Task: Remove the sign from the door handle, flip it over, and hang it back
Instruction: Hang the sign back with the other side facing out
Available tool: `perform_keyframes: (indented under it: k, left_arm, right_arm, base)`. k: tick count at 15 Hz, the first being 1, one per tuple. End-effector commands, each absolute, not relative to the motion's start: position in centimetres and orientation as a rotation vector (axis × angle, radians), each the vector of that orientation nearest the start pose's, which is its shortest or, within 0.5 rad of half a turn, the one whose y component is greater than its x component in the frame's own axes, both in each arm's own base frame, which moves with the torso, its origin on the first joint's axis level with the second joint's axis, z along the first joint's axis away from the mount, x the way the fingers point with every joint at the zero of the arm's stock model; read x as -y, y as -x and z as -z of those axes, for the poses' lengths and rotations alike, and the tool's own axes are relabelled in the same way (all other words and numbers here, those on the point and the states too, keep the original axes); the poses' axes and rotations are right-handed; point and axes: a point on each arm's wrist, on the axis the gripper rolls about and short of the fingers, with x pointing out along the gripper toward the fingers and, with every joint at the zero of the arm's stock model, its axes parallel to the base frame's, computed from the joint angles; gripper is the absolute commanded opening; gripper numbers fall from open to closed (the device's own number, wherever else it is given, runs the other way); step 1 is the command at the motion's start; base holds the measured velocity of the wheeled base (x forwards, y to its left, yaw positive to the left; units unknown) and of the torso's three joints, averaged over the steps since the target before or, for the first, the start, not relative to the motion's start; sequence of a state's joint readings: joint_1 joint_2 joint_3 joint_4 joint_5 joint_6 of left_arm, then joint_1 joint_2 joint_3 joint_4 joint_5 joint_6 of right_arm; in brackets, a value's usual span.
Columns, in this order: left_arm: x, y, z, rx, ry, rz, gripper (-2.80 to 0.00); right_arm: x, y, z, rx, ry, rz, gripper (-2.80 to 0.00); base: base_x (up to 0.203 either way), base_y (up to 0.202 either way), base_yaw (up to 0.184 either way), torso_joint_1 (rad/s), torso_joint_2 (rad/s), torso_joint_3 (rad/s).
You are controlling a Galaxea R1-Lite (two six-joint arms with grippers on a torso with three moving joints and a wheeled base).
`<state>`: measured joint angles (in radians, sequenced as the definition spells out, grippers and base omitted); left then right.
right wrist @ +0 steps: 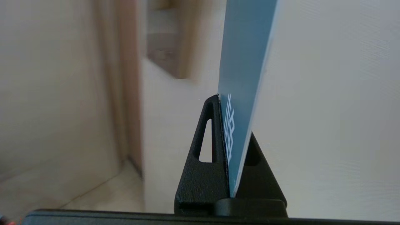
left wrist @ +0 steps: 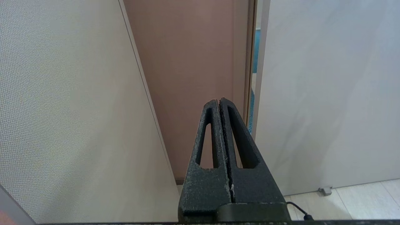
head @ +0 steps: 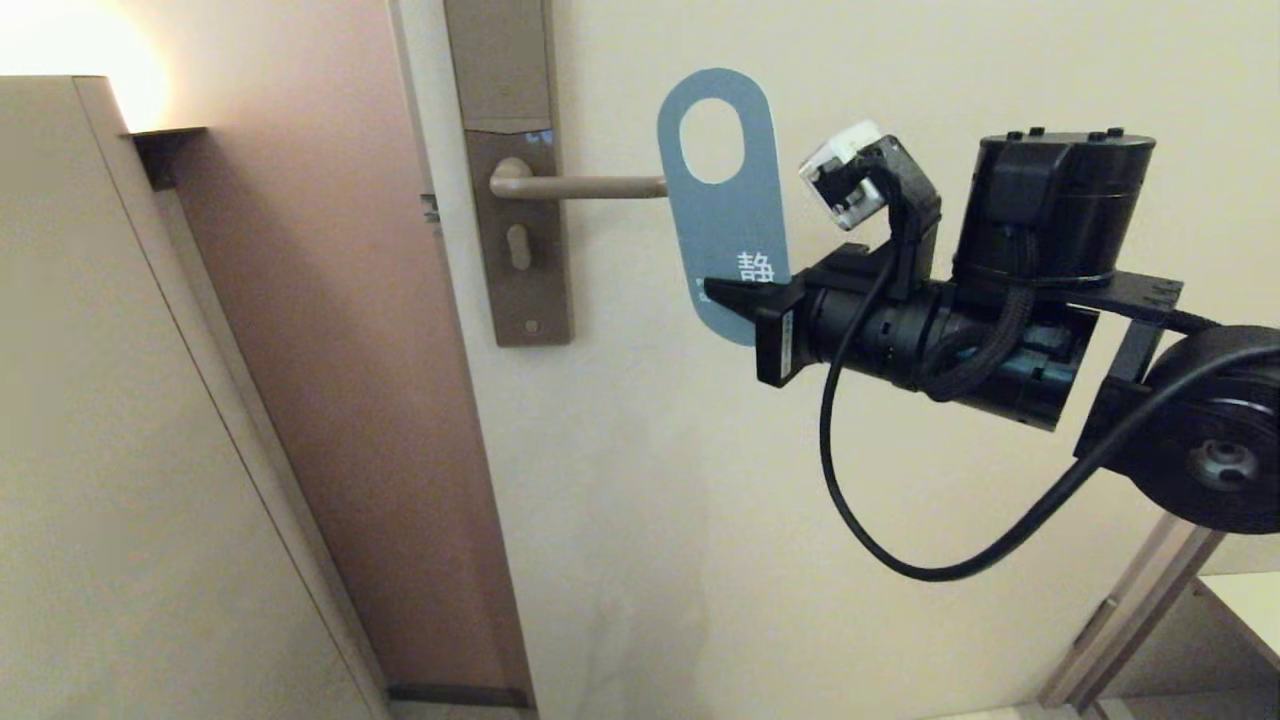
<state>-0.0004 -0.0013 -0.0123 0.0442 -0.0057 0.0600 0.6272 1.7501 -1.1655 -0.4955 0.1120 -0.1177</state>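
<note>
Right gripper [head: 722, 292] clamped on the lower end of the sign [head: 725, 210], blue face toward the head camera, white characters just above the fingers. Sign upright, held off the door handle [head: 580, 186]: its near edge covers the handle's free end, its oval hole lies just past that end, nothing through it. Backplate [head: 512, 170] sits at the handle's far end. Left gripper [left wrist: 221, 131] pressed shut, empty, low beside the door [left wrist: 328, 93].
</note>
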Motion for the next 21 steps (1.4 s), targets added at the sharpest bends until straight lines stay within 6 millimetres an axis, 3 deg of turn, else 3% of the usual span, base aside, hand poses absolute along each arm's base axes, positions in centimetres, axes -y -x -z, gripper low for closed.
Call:
perform_keyframes:
  k: [1, 15, 21]
  left_arm:
    - [0.0, 2.4, -7.4, -0.031, -0.06, 0.007, -2.8]
    - [0.0, 2.4, -7.4, -0.03, -0.06, 0.007, -2.8]
    - [0.0, 2.4, -7.4, -0.032, -0.06, 0.007, -2.8]
  right_arm:
    - [-20.8, -28.5, -24.7, -0.055, 0.14, -0.7, -2.8]
    - [-21.7, -30.5, -23.3, -0.067, 0.144, -0.627, -2.8]
    - [-23.0, -29.8, -23.3, -0.063, 0.143, -0.667, -2.8]
  base:
    - [0.0, 0.0, 0.0, 0.0, 0.0, 0.0]
    - [0.0, 0.0, 0.0, 0.0, 0.0, 0.0]
    - [0.0, 0.0, 0.0, 0.0, 0.0, 0.0]
